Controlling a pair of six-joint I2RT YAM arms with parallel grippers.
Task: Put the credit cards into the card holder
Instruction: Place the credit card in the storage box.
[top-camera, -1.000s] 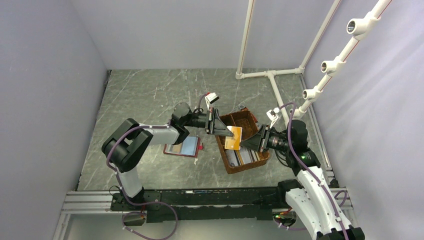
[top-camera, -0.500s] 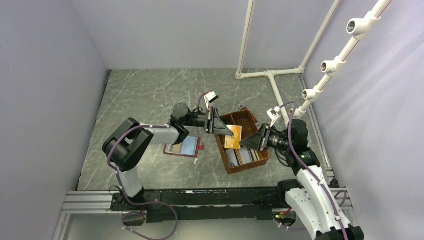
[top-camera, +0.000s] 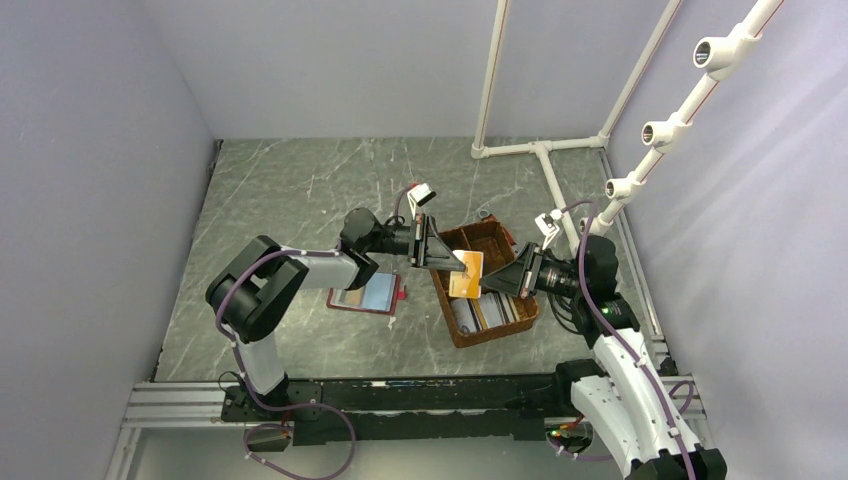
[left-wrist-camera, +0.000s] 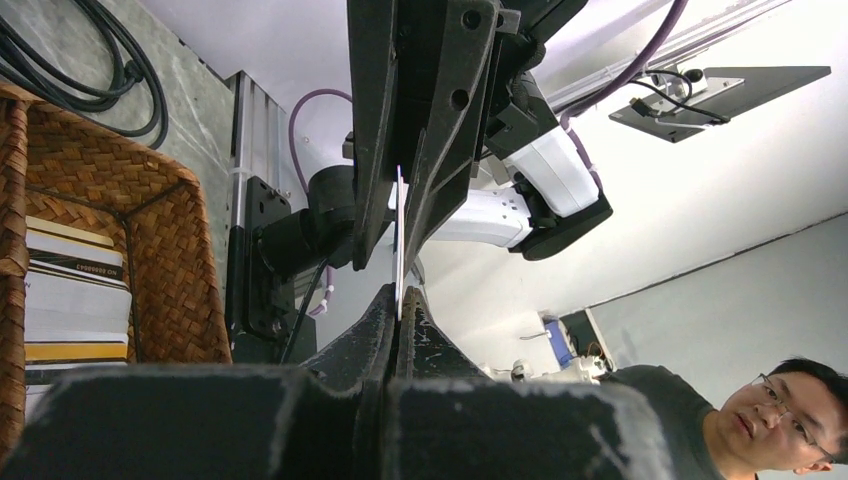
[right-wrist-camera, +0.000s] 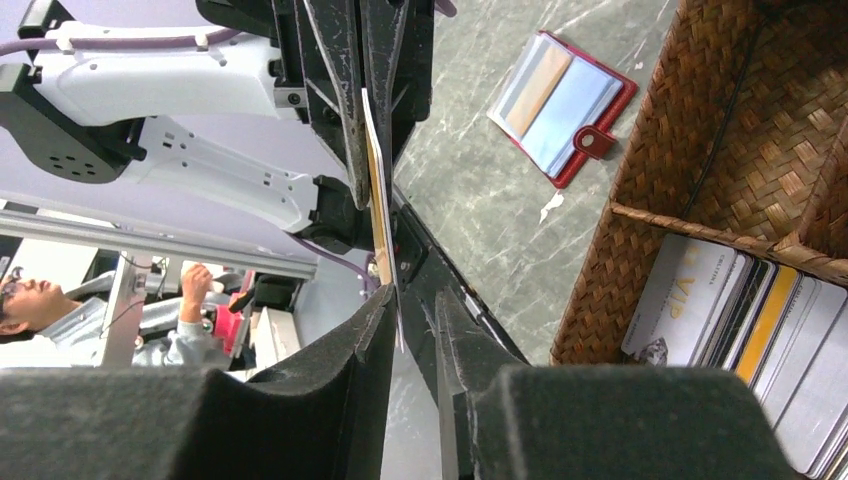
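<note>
A tan-orange credit card (top-camera: 466, 274) hangs in the air above the left rim of the woven basket (top-camera: 441, 290). My left gripper (top-camera: 452, 262) is shut on its upper left edge, and in the left wrist view the card (left-wrist-camera: 398, 230) stands edge-on between the pressed jaws (left-wrist-camera: 398, 298). My right gripper (top-camera: 487, 284) reaches the card from the right. Its jaws (right-wrist-camera: 410, 305) straddle the card's edge (right-wrist-camera: 378, 200) with a narrow gap still showing on one side. The card holder (top-camera: 368, 293) lies unfolded on the table to the left, cards in its slots (right-wrist-camera: 562, 95).
The brown woven basket (right-wrist-camera: 720, 130) holds several more cards standing in its near compartment (right-wrist-camera: 760, 320) (top-camera: 490, 312). White pipe frames (top-camera: 545, 150) rise at the back right. A person sits beyond the table's near edge (left-wrist-camera: 775, 415).
My right gripper's jaws have narrowed around the orange card's edge, and the gripper has edged slightly up and toward it. The left arm and the card have held still.
</note>
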